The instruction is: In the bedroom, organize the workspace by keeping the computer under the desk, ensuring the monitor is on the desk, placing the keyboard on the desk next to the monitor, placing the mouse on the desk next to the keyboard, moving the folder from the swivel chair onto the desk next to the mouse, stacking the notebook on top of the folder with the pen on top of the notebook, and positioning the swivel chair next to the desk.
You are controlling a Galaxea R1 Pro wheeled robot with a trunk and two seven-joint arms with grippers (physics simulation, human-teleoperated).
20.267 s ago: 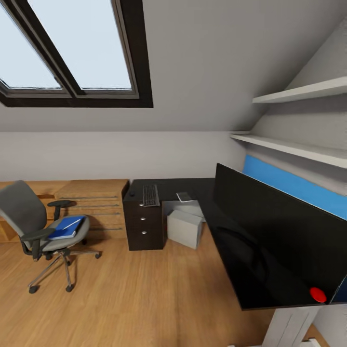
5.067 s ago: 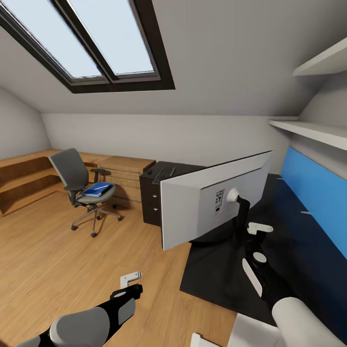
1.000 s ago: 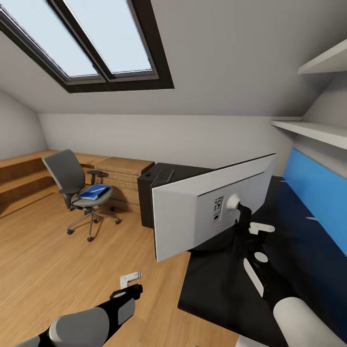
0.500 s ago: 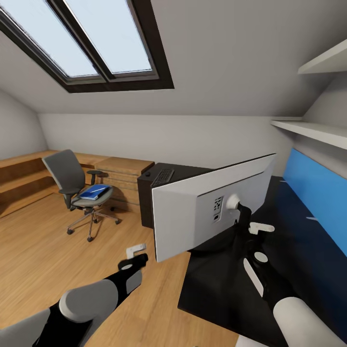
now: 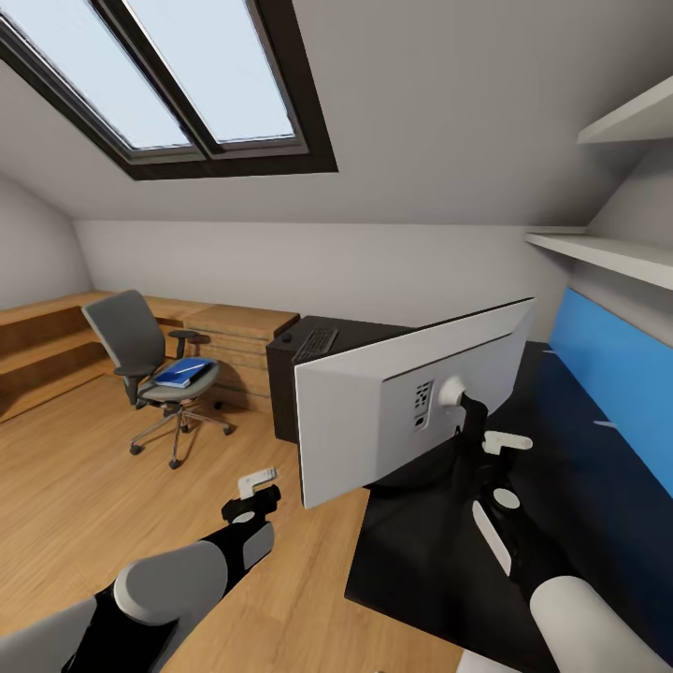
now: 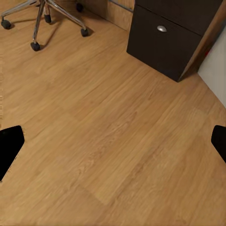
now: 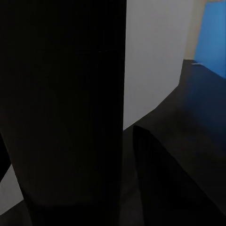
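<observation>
Over at the left of the head view, the grey upholstered swivel chair (image 5: 150, 374) with black armrests and chrome star base stands on the wood plank floor (image 5: 75, 505), well apart from the desk, and the flat bright blue folder (image 5: 183, 371) lies on its seat. In front of it, low in the picture, the left gripper (image 5: 254, 494) hangs above the bare planks; the left wrist view puts its two dark fingertips (image 6: 10, 148) far apart with nothing between them, jaws spread wide, floor below. That view also catches the chair's casters and the black drawer unit (image 6: 169, 35) with a round silver knob. Moving right: the long black glossy desk (image 5: 439, 551) carries the dark-keyed keyboard (image 5: 316, 342) in its silver-grey frame at the far end. Nearer, the wide monitor (image 5: 402, 402) stands on the desk, light grey back toward us. The right gripper (image 5: 477, 449) sits right at the monitor's black stand; whether it clamps the stand or is parted, I cannot tell. The blue back panel (image 5: 612, 374) runs along the right.
</observation>
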